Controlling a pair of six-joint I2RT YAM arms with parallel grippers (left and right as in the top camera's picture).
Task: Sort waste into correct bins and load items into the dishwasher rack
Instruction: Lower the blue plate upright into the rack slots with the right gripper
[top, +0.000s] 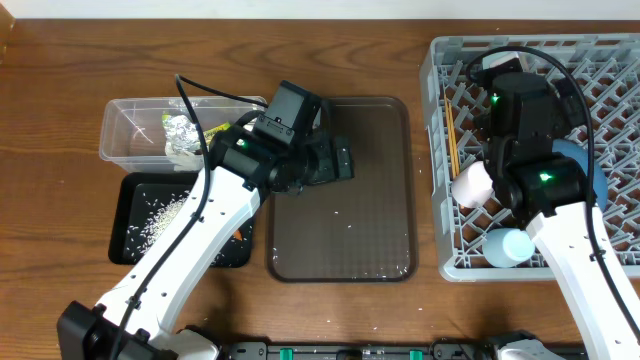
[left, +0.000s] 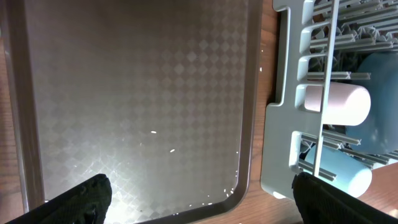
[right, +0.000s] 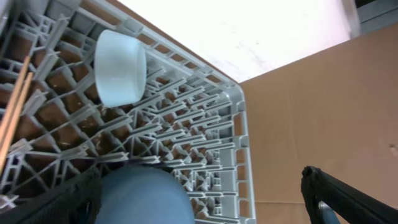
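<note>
Though hung above the brown tray (top: 340, 240), gripping nothing — left gripper (left: 205, 202), jaws spread wide and empty. On the tray beneath, a few stray rice grains (left: 154, 131). Right gripper (right: 205, 196) likewise released, jaws wide, above the far part of the dishwasher rack (top: 620, 80).

In the rack: pink cup (top: 472, 185) and light blue cup (top: 508, 247) on their sides near the front left, blue bowl (top: 588, 170) partly hidden by the right arm, chopsticks (top: 452, 135) along the left wall, another light blue cup tilted near the far corner.

In the clear tub (top: 125, 130), foil wrapper (top: 182, 130). In the black tub (top: 130, 250), heap of white rice (top: 160, 215) — plus a sliver of orange carrot (top: 237, 235) at its right edge. Both tubs left of the tray on the wooden table (top: 60, 150).
</note>
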